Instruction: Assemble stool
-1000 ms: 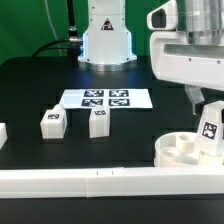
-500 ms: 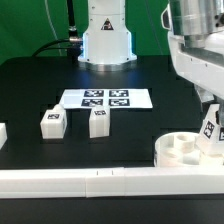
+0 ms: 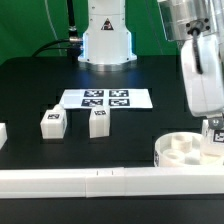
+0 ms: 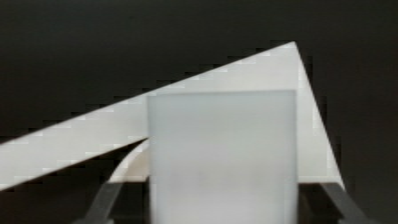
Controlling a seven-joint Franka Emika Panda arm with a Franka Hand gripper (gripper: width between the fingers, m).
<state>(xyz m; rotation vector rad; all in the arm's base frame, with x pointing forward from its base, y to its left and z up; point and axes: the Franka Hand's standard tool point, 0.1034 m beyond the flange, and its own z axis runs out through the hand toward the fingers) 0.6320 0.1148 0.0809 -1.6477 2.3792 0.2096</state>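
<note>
The pincer is closed narrow on a blocky white leg, probably light, stiff and a little slick, best held by its flat sides, low over the round seat at the exterior view's right

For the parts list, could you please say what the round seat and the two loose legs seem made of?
Round seat: probably white plastic, matte; uniform colour, moulded sockets. Loose leg and second loose leg: likely the same matte white plastic; blocky, even surfaces, bearing printed tags.
</note>
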